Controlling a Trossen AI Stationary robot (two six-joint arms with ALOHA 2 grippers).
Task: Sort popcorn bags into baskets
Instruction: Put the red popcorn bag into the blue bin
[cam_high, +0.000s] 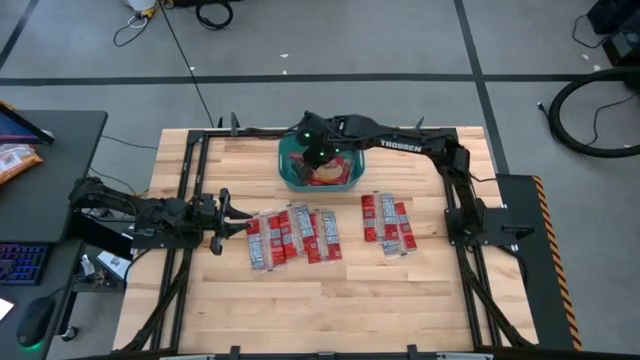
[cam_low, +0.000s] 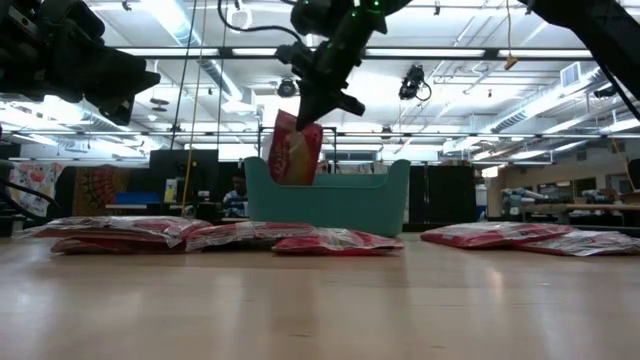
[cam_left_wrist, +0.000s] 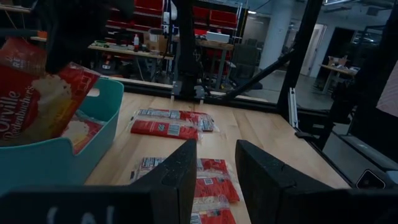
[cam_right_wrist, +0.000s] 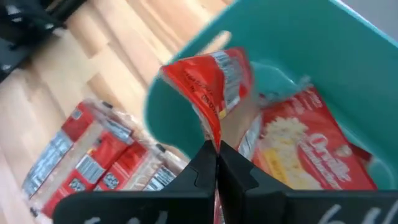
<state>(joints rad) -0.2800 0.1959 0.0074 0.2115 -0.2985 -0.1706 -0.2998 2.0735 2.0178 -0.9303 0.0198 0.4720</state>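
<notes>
The teal tub (cam_high: 292, 178) stands at the table's far middle and holds at least one red popcorn packet (cam_right_wrist: 305, 149). My right gripper (cam_low: 322, 103) is above the tub, shut on another red packet (cam_low: 295, 150). Several packets lie flat in a group (cam_high: 290, 236) at mid-table, and a smaller group (cam_high: 387, 222) lies to its right. My left gripper (cam_high: 224, 213) is open and empty at the left end of the larger group, with packets (cam_left_wrist: 211, 183) showing past its fingers. My right gripper pinches the packet's top edge (cam_right_wrist: 214, 134) between its two shut fingers, which come from above and point down. The packet hangs below the fingers, slightly tilted. Its lower end dips behind the tub's near wall (cam_low: 330, 205).
A dark metal frame (cam_high: 185, 160) runs along the table's sides and far edge. Off the table's left edge stands a dark desk with an orange snack bag (cam_high: 15, 160), a keyboard (cam_high: 20, 265) and a mouse (cam_high: 35, 322). Bare wood (cam_high: 330, 300) lies toward the near edge.
</notes>
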